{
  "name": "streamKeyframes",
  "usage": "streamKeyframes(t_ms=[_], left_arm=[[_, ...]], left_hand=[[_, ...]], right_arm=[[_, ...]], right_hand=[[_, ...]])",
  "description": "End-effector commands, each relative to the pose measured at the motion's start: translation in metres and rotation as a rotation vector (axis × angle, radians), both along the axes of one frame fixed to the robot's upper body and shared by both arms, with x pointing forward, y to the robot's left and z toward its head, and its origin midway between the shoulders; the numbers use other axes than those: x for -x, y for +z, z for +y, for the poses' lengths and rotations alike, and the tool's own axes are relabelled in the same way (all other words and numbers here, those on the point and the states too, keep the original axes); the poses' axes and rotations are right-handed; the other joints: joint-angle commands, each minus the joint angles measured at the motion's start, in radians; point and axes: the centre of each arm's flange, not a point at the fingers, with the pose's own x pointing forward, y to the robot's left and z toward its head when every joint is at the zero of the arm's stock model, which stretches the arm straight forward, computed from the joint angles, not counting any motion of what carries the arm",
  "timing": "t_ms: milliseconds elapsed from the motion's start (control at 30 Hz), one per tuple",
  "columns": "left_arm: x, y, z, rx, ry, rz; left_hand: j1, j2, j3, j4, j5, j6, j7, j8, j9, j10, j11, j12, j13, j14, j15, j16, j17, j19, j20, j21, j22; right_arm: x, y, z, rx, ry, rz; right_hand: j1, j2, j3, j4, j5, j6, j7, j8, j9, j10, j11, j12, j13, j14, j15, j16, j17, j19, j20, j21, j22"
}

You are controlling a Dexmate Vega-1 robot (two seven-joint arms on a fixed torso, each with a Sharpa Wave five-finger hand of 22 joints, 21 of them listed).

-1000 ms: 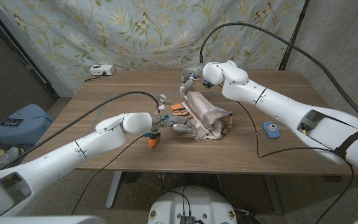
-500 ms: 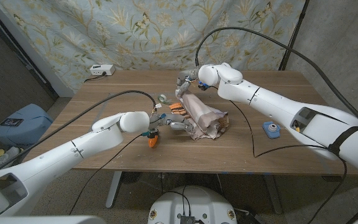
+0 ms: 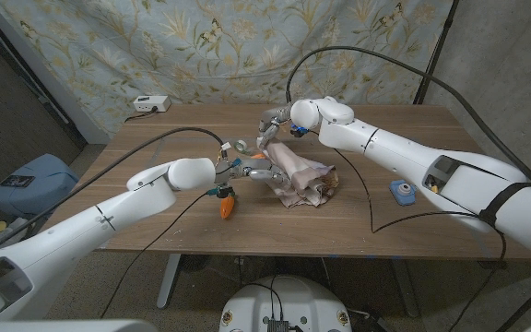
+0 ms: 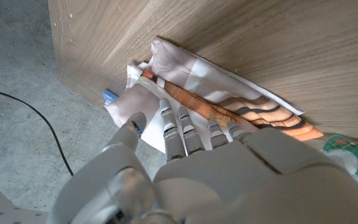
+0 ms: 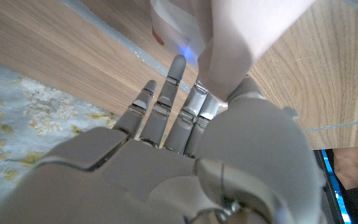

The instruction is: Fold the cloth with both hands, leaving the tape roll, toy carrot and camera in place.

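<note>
Wooden counter (image 3: 155, 221) is carrying a cloth (image 3: 298, 175) bunched into a rough heap at its middle, so the fold is looking partly made. Left hand (image 3: 238, 170) is reaching its spread fingers onto the cloth's near-left edge, beside the toy carrot (image 3: 228, 205) and tape roll (image 3: 241, 145). Right hand (image 3: 273, 124) is pinching the cloth's far corner, lifted. Squaring and flattening are remaining.

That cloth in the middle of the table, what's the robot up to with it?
It is folding the cloth, a striped piece bunched at mid-table. The right robot hand grips the cloth's far end and lifts it, while the left robot hand reaches to its near edge, fingers on the fabric. A tape roll lies just behind, a toy carrot in front, and a small blue camera off to the right, all left alone.
</note>
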Motion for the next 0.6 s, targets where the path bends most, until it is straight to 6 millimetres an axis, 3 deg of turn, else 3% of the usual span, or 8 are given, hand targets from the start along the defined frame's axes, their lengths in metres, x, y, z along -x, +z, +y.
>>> streamKeyframes(t_ms=[33,600], left_arm=[[0.006,0.014,0.008,0.065,-0.021,0.011],[0.023,0.017,0.017,0.060,-0.010,0.021]], left_hand=[[0.002,0.010,0.006,0.000,-0.003,0.005,0.005,-0.002,0.002,-0.003,0.001,-0.003,0.003,0.002,0.012,0.001,0.001,-0.030,-0.001,0.005,-0.001],[0.005,0.010,0.008,-0.003,-0.004,-0.007,0.004,-0.005,0.003,-0.014,0.001,-0.006,0.003,-0.001,0.017,-0.001,0.001,-0.035,0.001,0.002,-0.002]], right_arm=[[-0.013,-0.004,0.004,-0.004,-0.002,0.052],[-0.013,0.001,0.006,-0.002,-0.003,0.129]], right_hand=[[-0.022,-0.003,-0.005,0.011,-0.007,-0.019,0.006,-0.010,0.000,-0.010,0.006,-0.005,0.000,-0.009,-0.120,-0.004,0.006,-0.005,0.003,-0.005,0.002],[-0.073,-0.014,-0.023,0.026,-0.012,-0.097,0.035,-0.051,-0.007,-0.088,0.048,-0.046,-0.029,-0.058,-0.079,-0.049,-0.006,-0.036,0.028,-0.008,0.002]])
